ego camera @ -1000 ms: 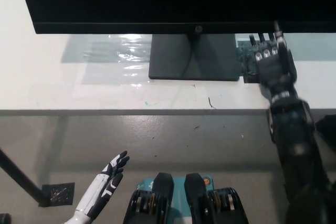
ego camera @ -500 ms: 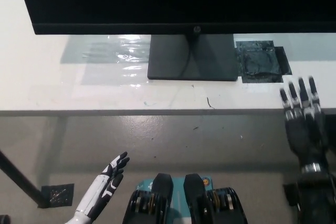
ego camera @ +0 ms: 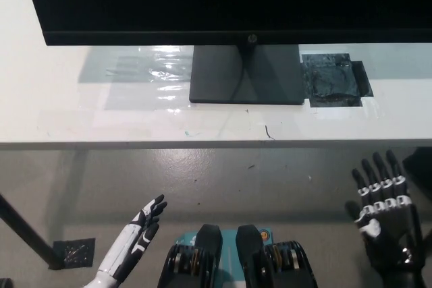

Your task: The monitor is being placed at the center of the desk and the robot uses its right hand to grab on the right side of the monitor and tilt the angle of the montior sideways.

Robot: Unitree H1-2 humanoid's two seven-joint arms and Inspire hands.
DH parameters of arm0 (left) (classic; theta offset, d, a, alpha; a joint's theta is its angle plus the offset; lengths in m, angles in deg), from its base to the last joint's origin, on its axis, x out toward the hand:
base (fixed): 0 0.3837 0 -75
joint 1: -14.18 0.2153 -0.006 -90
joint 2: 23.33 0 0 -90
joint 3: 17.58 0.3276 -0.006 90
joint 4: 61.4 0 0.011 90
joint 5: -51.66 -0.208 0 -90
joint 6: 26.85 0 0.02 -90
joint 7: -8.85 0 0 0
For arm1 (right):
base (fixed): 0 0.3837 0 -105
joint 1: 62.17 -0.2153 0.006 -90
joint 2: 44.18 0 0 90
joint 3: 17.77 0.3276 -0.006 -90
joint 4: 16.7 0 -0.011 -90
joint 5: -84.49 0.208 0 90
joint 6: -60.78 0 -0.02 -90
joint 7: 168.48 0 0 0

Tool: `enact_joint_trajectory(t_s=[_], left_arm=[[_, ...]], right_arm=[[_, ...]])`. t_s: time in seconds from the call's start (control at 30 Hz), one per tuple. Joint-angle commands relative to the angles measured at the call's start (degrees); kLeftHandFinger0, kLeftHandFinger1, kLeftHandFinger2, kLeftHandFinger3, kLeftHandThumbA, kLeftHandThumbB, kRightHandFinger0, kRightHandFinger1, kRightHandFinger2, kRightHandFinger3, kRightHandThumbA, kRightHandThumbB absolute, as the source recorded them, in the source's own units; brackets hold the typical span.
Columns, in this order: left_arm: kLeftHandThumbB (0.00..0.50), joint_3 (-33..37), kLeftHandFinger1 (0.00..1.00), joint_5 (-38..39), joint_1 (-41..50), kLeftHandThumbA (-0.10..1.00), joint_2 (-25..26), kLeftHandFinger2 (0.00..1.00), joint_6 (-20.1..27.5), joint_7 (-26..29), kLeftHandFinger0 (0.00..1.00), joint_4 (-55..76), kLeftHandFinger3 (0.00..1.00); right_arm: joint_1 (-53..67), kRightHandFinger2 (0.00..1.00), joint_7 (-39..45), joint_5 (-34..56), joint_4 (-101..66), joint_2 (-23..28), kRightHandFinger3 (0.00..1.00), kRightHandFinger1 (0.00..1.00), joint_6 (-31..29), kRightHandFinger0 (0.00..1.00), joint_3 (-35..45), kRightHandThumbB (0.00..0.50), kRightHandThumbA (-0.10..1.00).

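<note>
Pulling right hand (ego camera: 383,200) back off the desk (ego camera: 101,112), empty, fingers apart; resting left hand (ego camera: 138,231) low, open. Standing mid-desk, monitor (ego camera: 229,5) untouched; probably finishing, or regrasping.

One head camera looks steeply down over the desk (ego camera: 61,116) edge.

A black taped patch (ego camera: 335,79) lies flat on the white surface. A glossy clear film area (ego camera: 145,65) reflects light nearby. A small dark square plate (ego camera: 73,249) sits on the grey floor (ego camera: 236,180).
</note>
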Motion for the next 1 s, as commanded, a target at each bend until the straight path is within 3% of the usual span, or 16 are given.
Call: enact_joint_trajectory(t_s=[0.0,0.13,0.23,0.33,0.47,0.53,0.7,0.97], left_arm=[[0.331,0.12,1.0,-0.74,-1.94,1.0,1.49,1.0,2.3,0.15,1.0,1.44,1.0],[0.328,0.41,1.0,-0.48,-1.23,1.0,1.49,1.0,2.3,-0.33,1.0,1.4,1.0],[0.331,0.23,1.0,-0.35,-1.46,1.0,1.52,1.0,2.3,-0.31,1.0,1.2,1.0],[0.33,0.28,1.0,-0.56,-1.15,1.0,1.49,1.0,2.3,0.05,1.0,1.54,1.0],[0.327,0.47,1.0,-0.64,-0.4,1.0,1.53,1.0,2.3,0.0,1.0,1.85,1.0],[0.325,0.44,1.0,-0.41,0.05,1.0,1.6,1.0,2.3,-0.28,1.0,2.05,1.0],[0.323,0.76,1.0,-1.08,-0.08,1.0,1.85,1.0,2.3,0.06,1.0,2.25,1.0],[0.314,1.11,1.0,-1.02,0.16,1.0,2.13,1.0,2.3,0.36,1.0,2.41,1.0]], right_arm=[[2.26,1.0,-1.7,-34.5,-12.47,2.69,1.0,1.0,-18.28,1.0,-12.23,0.258,1.0],[1.35,1.0,-10.77,-40.25,-4.27,6.98,1.0,1.0,-18.28,1.0,-15.85,0.342,1.0],[-0.99,1.0,-13.69,-40.4,3.01,8.14,1.0,1.0,-18.28,1.0,-16.17,0.366,1.0],[-3.62,1.0,-19.78,-42.19,9.28,10.54,1.0,1.0,-18.28,1.0,-18.6,0.307,1.0],[-4.78,1.0,-22.44,-41.47,13.42,11.46,1.0,1.0,-18.28,1.0,-19.87,0.292,1.0],[-5.53,1.0,-21.21,-39.37,16.98,10.85,1.0,1.0,-18.28,1.0,-18.95,0.325,1.0],[-6.61,1.0,-23.81,-39.02,19.43,11.45,1.0,1.0,-18.28,1.0,-20.39,0.336,1.0],[-6.9,1.0,-29.19,-39.9,19.55,13.15,1.0,1.0,-18.28,1.0,-24.46,0.322,1.0]])
